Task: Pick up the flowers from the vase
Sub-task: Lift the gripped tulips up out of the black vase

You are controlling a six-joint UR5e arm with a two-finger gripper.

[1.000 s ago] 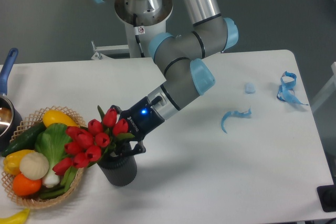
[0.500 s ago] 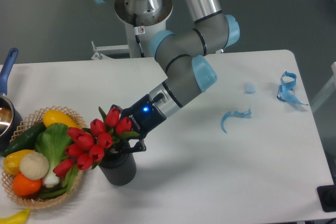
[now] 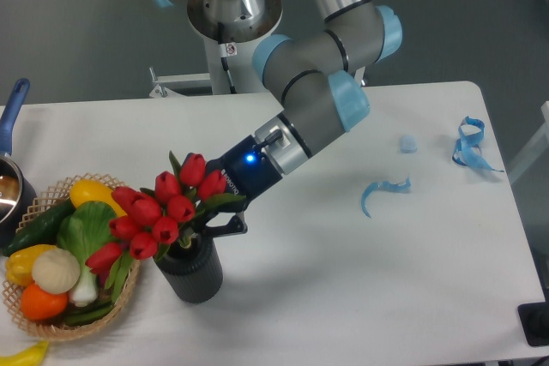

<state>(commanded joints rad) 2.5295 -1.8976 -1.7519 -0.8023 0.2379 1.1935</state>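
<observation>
The flowers (image 3: pixel 163 212) are a bunch of red tulip buds with green stems and leaves. Their stems still reach down into the dark grey ribbed vase (image 3: pixel 191 274) at the front left of the table. My gripper (image 3: pixel 208 227) comes in from the upper right and is shut on the stems just above the vase rim. The buds lean left, over the edge of the wicker basket. The stem ends are hidden inside the vase.
A wicker basket (image 3: pixel 127 291) of vegetables stands just left of the vase. A blue-handled metal pot (image 3: pixel 10 179) sits at the left edge. Blue tape scraps (image 3: pixel 383 190) (image 3: pixel 470 145) and a small blue piece (image 3: pixel 408 144) lie on the right of the white table (image 3: pixel 360 280).
My gripper has risen and moved slightly right with the flowers in it, drawing the bunch higher out of the vase. The vase has stayed in place.
</observation>
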